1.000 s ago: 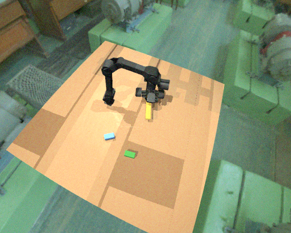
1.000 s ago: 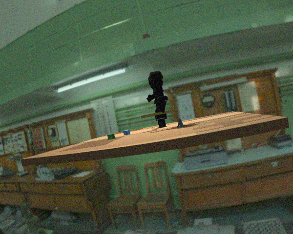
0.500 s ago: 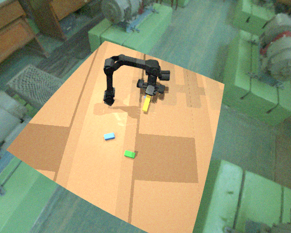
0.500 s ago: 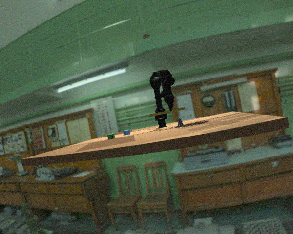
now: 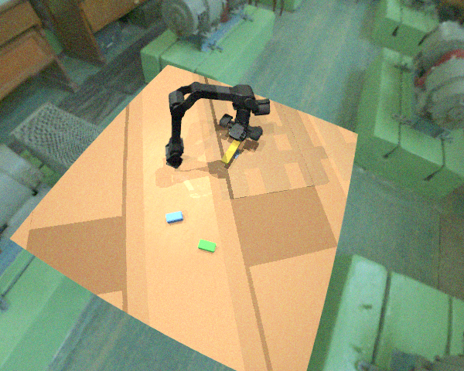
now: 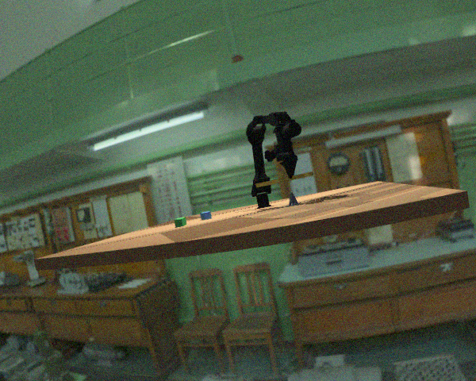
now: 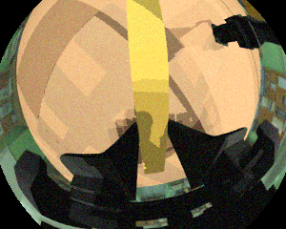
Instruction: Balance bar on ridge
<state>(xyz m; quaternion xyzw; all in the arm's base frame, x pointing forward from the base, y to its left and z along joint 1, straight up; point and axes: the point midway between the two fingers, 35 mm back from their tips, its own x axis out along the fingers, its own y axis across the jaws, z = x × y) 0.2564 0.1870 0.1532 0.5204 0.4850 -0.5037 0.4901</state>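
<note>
The yellow bar (image 5: 230, 151) (image 6: 263, 184) (image 7: 148, 52) is held in the air above the table, close to level but slightly slanted in the exterior view. My gripper (image 5: 239, 137) (image 6: 290, 175) (image 7: 151, 124) is shut on the bar, with one black finger on each side of it. The small blue ridge (image 5: 237, 154) (image 6: 293, 200) stands on the table below the bar and gripper. The exterior view shows a gap between bar and ridge. In the top view the bar and arm hide most of the ridge; it does not show in the wrist view.
A blue block (image 5: 174, 217) (image 6: 205, 215) and a green block (image 5: 206, 245) (image 6: 180, 221) lie on the table (image 5: 184, 303) (image 6: 246, 240), away from the ridge. The arm's base (image 5: 174, 154) (image 6: 261, 195) stands near the bar; the base also shows at the wrist view's upper right.
</note>
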